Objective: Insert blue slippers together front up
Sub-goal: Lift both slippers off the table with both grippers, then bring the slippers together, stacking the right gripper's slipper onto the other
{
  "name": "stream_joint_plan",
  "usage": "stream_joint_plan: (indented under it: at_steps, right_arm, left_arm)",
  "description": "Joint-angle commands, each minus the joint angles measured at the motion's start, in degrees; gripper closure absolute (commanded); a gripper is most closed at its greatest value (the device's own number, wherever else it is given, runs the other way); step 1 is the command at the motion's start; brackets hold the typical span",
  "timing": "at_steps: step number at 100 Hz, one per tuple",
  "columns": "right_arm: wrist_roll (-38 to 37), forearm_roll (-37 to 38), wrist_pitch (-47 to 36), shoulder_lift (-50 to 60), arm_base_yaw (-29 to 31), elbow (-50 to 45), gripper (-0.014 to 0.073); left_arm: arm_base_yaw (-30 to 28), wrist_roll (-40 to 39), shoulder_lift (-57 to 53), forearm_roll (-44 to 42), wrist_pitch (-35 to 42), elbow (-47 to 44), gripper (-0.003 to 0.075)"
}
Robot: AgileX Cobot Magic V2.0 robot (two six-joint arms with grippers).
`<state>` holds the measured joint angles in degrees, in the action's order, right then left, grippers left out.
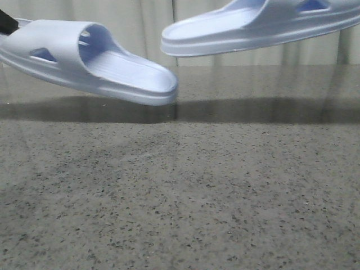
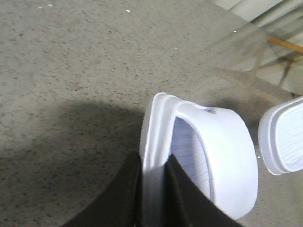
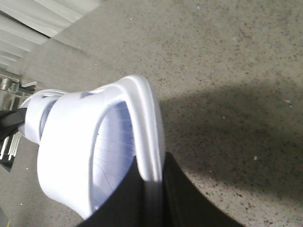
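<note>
At the upper left of the front view, the left blue slipper hangs above the speckled grey table, heel tipped down toward the centre, its ribbed footbed visible through the strap. In the left wrist view the left gripper pinches that slipper's toe-end rim between its dark fingers. At the upper right, the right blue slipper floats higher, heel pointing left, apart from the first. The right gripper clamps its toe-end rim between black fingers
</note>
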<state>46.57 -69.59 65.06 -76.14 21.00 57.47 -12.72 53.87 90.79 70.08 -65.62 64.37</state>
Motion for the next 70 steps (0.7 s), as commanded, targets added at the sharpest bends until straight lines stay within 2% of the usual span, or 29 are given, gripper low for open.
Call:
stream_joint_plan:
  at_steps: [1,12,30,70]
  right_arm:
    - [1.4,-6.1,1.5,1.1,0.3,2.0,0.0701]
    - [2.4,-9.0,2.8,0.7,0.3,2.0,0.0701]
    - [3.6,-12.4,4.9,-0.9,0.2,2.0,0.0701]
    - [7.4,-14.9,4.3,-5.5,-3.3,2.0,0.0700]
  left_arm:
    - [-0.1,-1.4,-2.8,7.0,-4.3,1.6,0.0705]
    - [-0.1,-1.8,-2.8,9.1,-6.9,1.6,0.0705]
    - [0.5,-4.3,-2.8,10.0,-6.9,1.6,0.0705]
    - [5.0,-4.8,-2.8,13.2,-6.9,1.6,0.0704]
